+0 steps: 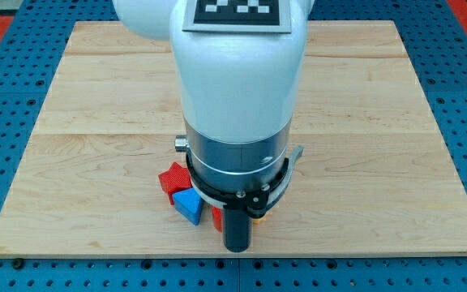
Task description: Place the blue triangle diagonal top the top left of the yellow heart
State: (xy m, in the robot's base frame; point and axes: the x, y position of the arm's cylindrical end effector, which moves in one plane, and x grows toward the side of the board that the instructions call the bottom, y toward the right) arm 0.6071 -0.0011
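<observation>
The blue triangle (188,206) lies near the view's bottom, just left of the arm's rod. A red block (172,178) touches it on its upper left. Another red block (216,217) shows as a sliver between the blue triangle and the rod. A small yellow-orange patch (258,216), which may be the yellow heart, peeks out at the rod's right side; most of it is hidden by the arm. My tip (236,248) is at the lower end of the dark rod, just right of and below the blue triangle.
The big white and grey arm body (237,97) covers the middle of the wooden board (87,122) and hides whatever lies under it. A blue pegboard surface (6,268) surrounds the board.
</observation>
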